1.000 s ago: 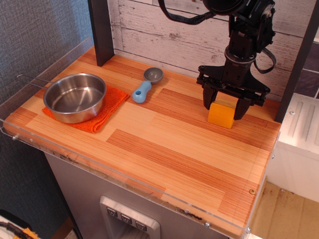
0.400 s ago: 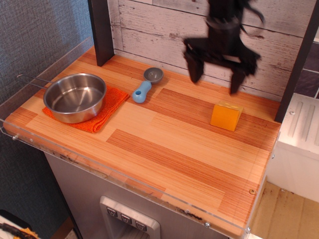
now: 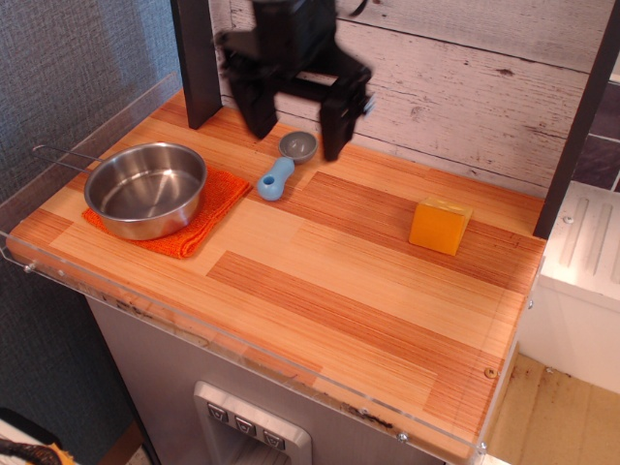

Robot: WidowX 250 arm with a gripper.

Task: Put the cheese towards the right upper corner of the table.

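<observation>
The cheese (image 3: 440,225), a small yellow-orange block, rests on the striped wooden table (image 3: 329,291) near its far right corner, free of any grip. My gripper (image 3: 295,131) is open and empty, raised above the table's back middle, well to the left of the cheese. Its two dark fingers (image 3: 334,126) hang wide apart over the blue scoop.
A blue scoop with a grey bowl (image 3: 287,163) lies below the gripper. A steel pan (image 3: 145,189) sits on an orange cloth (image 3: 208,218) at the left. A dark post (image 3: 197,58) stands at the back left, another (image 3: 581,116) at the right. A clear acrylic rim (image 3: 242,354) edges the table.
The gripper let go of the cheese, rose, and swung left across the back of the table. The cheese stayed where it was set down.
</observation>
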